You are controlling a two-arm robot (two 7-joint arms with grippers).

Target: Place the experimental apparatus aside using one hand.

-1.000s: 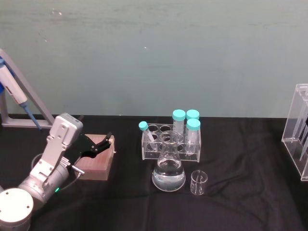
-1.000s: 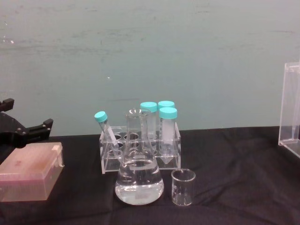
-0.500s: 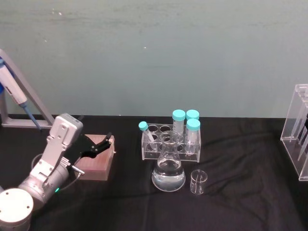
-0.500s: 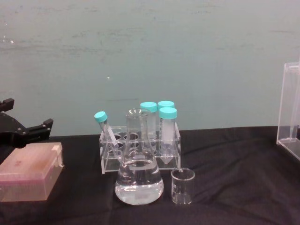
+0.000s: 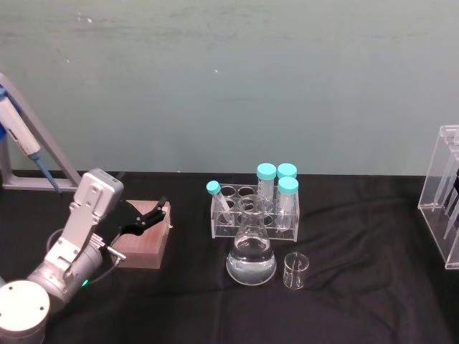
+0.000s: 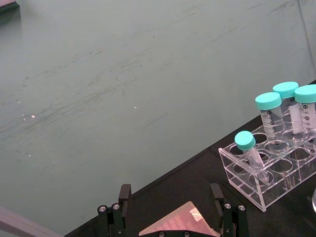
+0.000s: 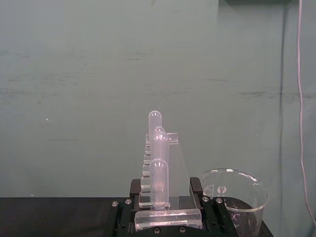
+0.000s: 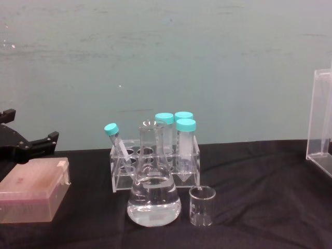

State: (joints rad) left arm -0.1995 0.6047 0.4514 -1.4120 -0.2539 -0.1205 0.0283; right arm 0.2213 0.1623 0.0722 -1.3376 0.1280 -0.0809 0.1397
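The left claw (image 5: 154, 213) is spread wide open just over a pink box (image 5: 142, 242) on the left of the surface (image 5: 358, 308). Nothing is gripped by it, and whether the box is touched cannot be told. In the right wrist view the right claw (image 7: 166, 190) is seen with its two black fingers (image 7: 136, 190) pressed on the sides of the tall clear pipette stand (image 7: 175, 160), so the stand is pinched between them. Soft plastic pipettes (image 7: 159, 177) with round tops are stood upright in it. A wide glass beaker (image 7: 237, 200) is seen just beside this claw. In the head view the stand is found at the right edge of the surface, well apart from the other glass things. Near the front, in the middle, a cone-shaped flask (image 5: 251, 261) with clear liquid is set on the black cloth. A small beaker (image 5: 296, 271) is set just beside it. Right behind them a clear rack (image 5: 228, 223) is filled with tubes (image 5: 287, 188) capped in blue-green, three upright and one tilted. Far back on the left, a blue and white pipette tool (image 5: 20, 132) is leaned on a grey frame (image 5: 54, 154) against the green wall (image 5: 229, 86).
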